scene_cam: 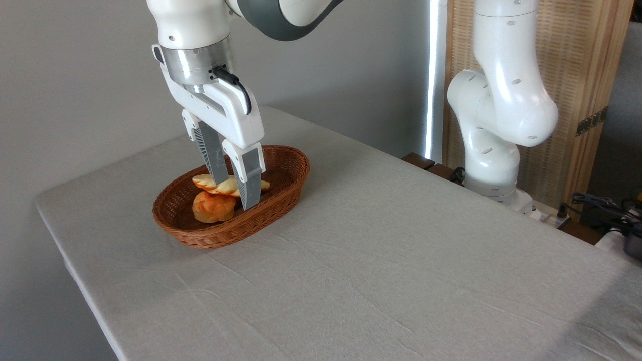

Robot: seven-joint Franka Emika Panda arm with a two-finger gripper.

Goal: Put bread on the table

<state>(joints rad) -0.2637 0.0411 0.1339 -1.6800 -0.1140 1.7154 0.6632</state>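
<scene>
Grey cloth covered the table [401, 260], where the gripper [234, 193] hovered above the basket [281, 193], open fingers above the bread [225, 186].

The wicker basket [281, 165] is below the gripper [235, 193], whose fingers hover above the bread [226, 186] with an orange bun [213, 206] crowding just below. Straight up is clear. The grey table [401, 260] lies bare to the right and front; the arm's base [494, 173] blocks the far right edge.
</scene>
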